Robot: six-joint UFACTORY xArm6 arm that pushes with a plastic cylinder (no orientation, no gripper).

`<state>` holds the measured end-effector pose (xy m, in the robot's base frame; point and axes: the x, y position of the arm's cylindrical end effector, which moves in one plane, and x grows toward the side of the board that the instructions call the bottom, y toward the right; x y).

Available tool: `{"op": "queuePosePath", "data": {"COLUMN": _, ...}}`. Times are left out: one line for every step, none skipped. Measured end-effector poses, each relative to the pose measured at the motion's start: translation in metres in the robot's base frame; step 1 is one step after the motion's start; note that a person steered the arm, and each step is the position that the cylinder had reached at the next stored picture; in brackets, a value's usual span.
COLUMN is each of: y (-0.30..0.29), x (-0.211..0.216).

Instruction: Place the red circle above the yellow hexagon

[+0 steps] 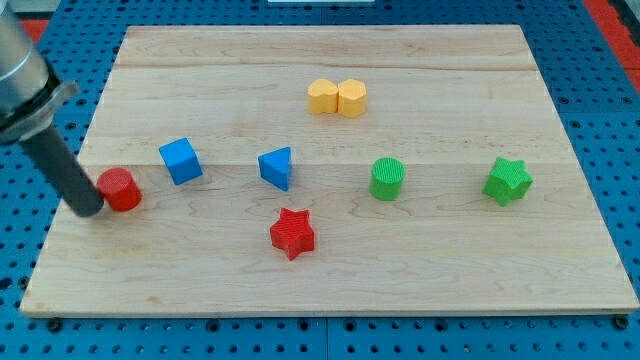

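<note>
Nearest the camera ran the front edge of the wooden worktop [330,300], the largest thing in view, resting on a blue pegboard. On it stood the red star [292,233], green star [508,181], green cylinder [387,179], blue cube [180,161] and blue triangle [276,167]. The yellow hexagon [352,98] sat near the view's top, touching another yellow block [322,97] whose shape was hard to make out. The red circle [120,189] lay far toward the view's left, well apart from the hexagon. No hand existed to spread or pinch; my tip [90,211] pressed against the circle's left side. Light, rigid and probably slippery, the circle would likely slide easily but could roll off a push not aimed through its centre. The arm's upper part was cut off.
</note>
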<state>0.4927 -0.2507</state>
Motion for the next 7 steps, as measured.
{"op": "queuePosePath", "data": {"y": 0.003, "x": -0.015}}
{"op": "queuePosePath", "data": {"y": 0.005, "x": 0.016}}
{"op": "queuePosePath", "data": {"y": 0.036, "x": 0.006}}
{"op": "queuePosePath", "data": {"y": 0.034, "x": -0.036}}
{"op": "queuePosePath", "data": {"y": 0.034, "x": -0.07}}
{"op": "queuePosePath", "data": {"y": 0.048, "x": -0.103}}
{"op": "queuePosePath", "data": {"y": 0.075, "x": -0.144}}
